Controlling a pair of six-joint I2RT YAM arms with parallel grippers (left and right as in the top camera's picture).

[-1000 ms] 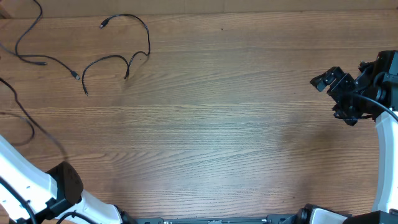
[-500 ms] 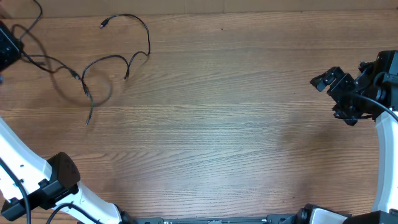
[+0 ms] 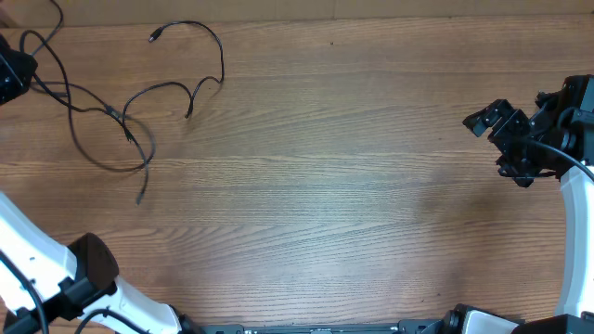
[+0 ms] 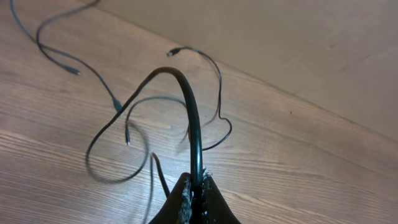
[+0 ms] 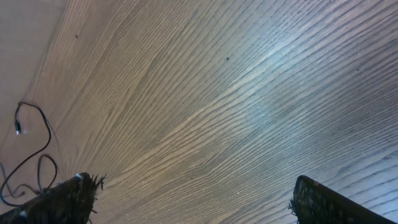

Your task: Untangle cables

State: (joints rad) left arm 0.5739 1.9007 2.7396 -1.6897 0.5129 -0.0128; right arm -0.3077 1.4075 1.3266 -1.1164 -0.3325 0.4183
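Left pincer (image 4: 194, 185) is shut tight on one of the cables (image 4: 192, 112), which is seen in the left wrist view rising from between the fingers in a stiff arch before it drops toward the desk (image 3: 353, 213). From overhead, this held strand is found at the far left corner of the desk. It is led from the pincer diagonally toward the near right, is curled into a loose loop, and is ended by a free tip (image 3: 140, 197) pointed toward the near edge. Part of it is blurred. Just beside it and partly crossed by it, a second strand (image 3: 222, 60) is laid flat, its long axis running left to right and its small plug (image 3: 153, 37) turned to the far left. The right pincer (image 5: 194, 200) is spread wide at the right edge of the desk, well apart from the cables, and nothing is gripped between its fingers.
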